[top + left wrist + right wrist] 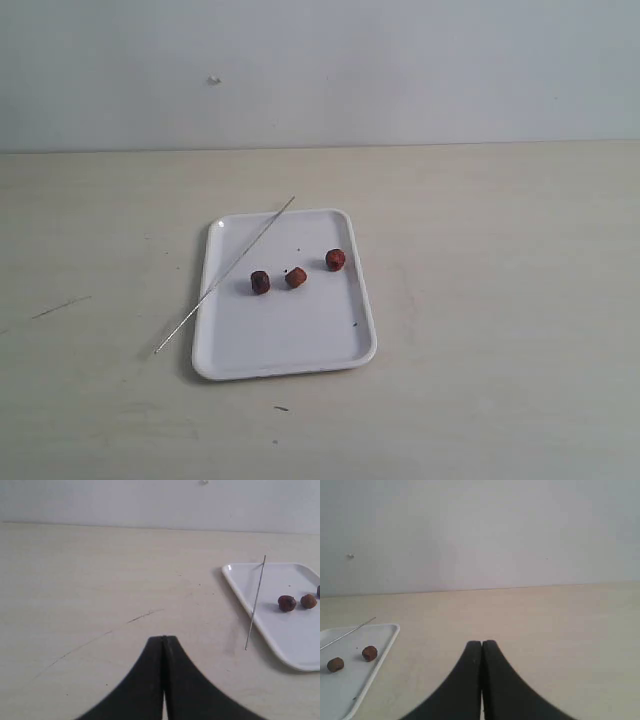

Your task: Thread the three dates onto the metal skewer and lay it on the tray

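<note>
Tabletop (500, 300), pale and matte, fills the exterior view below a plain light wall (400, 70). Far to the left on it lies a short dark scratch mark (60, 307). Next comes the metal skewer (225, 275), a thin straight bare rod lying slantwise. Its near end sits off the tray's left side down by the tabletop, its middle crosses the left rim, and its far end pokes out past the back rim. The tray (290, 340) lies flat near the middle of the tabletop, white, with a few dark specks (355, 323). Three dates lie loose on its back half in a rough row, all right of the skewer and apart from it. The left date (260, 282) is nearest the rod, the middle date (296, 277) is just beside that one, and the right date (335, 260) sits a little farther back, apart from the other two.

In the left wrist view the left gripper (164, 639) hangs over the tabletop well to the side of the tray, its two black fingers (150, 680) pressed together tip to tip and holding nothing. The skewer and two of the dates show beyond it. In the right wrist view the right gripper (481, 642) is likewise squeezed tight on nothing, over the tabletop, with a corner of the tray, two dates and the skewer's tip off to one side
</note>
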